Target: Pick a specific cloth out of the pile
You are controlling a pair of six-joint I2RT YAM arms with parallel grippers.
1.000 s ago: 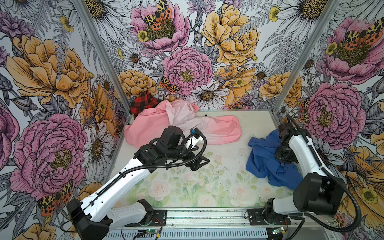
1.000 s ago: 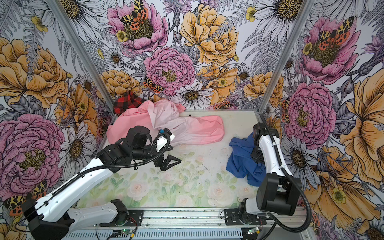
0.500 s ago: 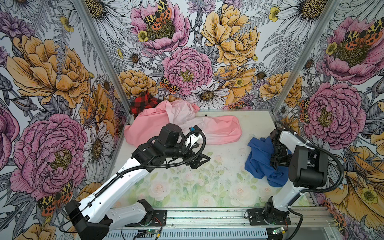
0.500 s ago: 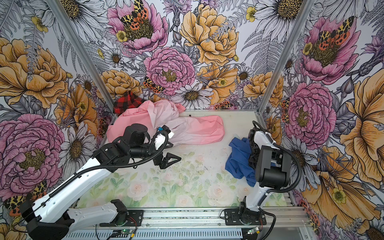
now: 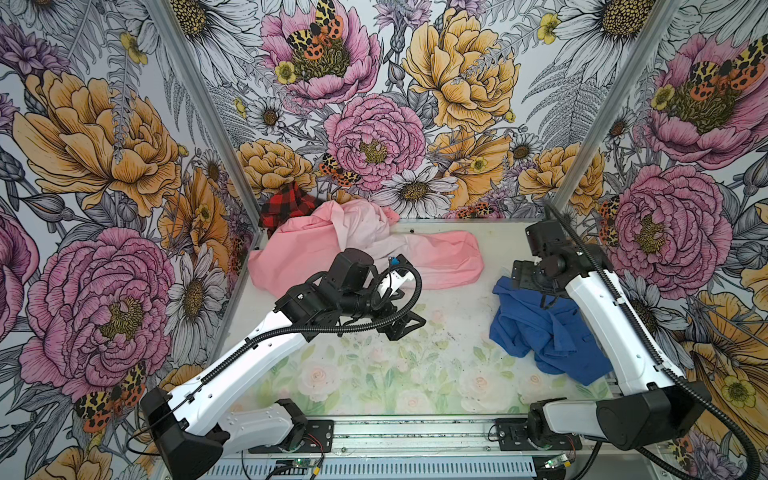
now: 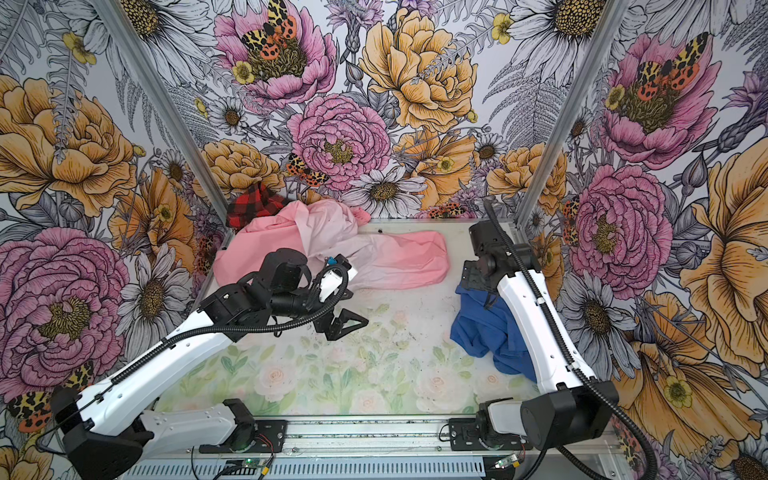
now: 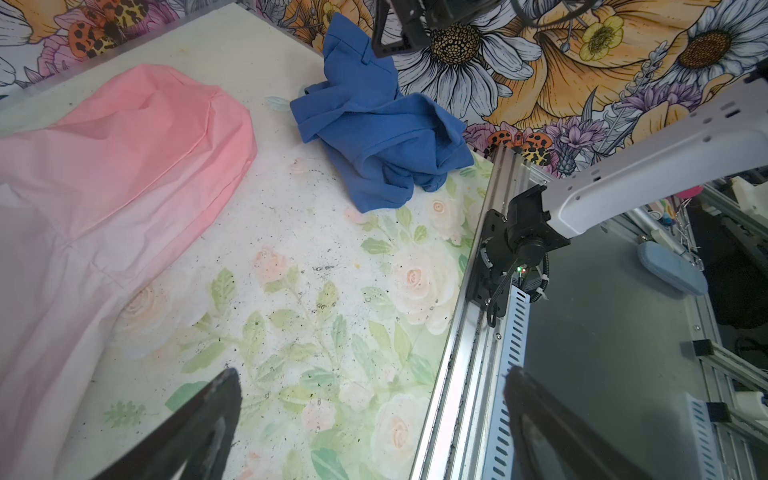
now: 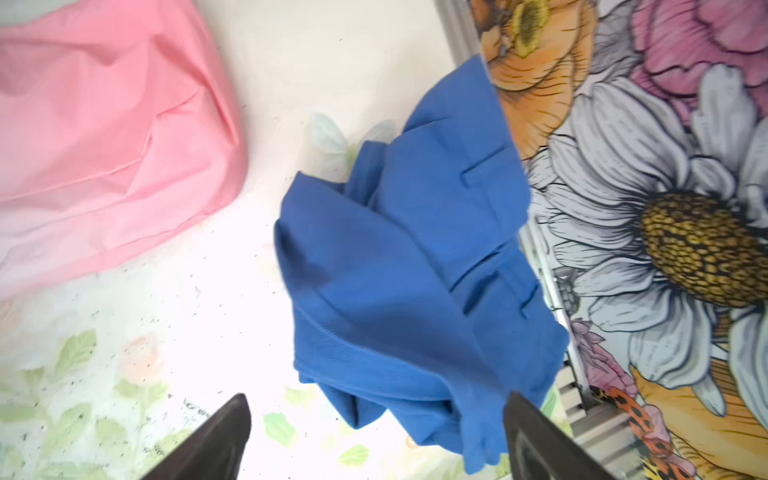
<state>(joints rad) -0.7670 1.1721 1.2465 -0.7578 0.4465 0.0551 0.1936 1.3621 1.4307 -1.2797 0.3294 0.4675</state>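
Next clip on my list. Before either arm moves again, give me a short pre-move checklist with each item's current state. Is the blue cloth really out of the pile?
1. blue cloth apart from the pile: ok, bare table shows between them.
2. right claw open: ok, jaws wide, nothing pinched.
3. right claw clear of the blue cloth: ok, it hangs well above the folds.
4. left claw open and empty: ok, over bare table.
5. blue cloth wholly on the table: cannot tell; the right arm hides its wall-side edge in both top views.
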